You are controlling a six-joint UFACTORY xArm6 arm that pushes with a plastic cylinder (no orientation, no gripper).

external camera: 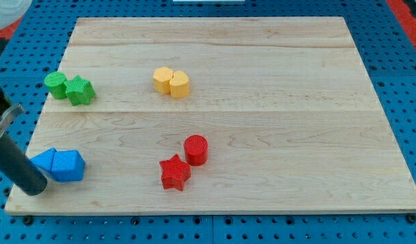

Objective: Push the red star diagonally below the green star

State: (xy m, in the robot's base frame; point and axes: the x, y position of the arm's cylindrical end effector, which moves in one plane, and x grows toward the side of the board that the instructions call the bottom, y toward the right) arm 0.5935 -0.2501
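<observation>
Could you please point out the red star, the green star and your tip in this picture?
red star (175, 171), camera view, centre of its top face.
green star (80, 90), camera view, middle of its top face.
my tip (37, 189), camera view, the rod's very lower end, left of the blue blocks.

From the red star (175, 172), the eleven o'clock lane to the green star (80, 91) lies open; the red cylinder (196, 150) touches it at one o'clock.

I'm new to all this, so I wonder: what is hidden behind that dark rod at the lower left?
My tip rests at the board's lower left corner, beside two blue blocks. The rod covers the left edge of the nearer blue block and a strip of the board; anything else there cannot be seen.
</observation>
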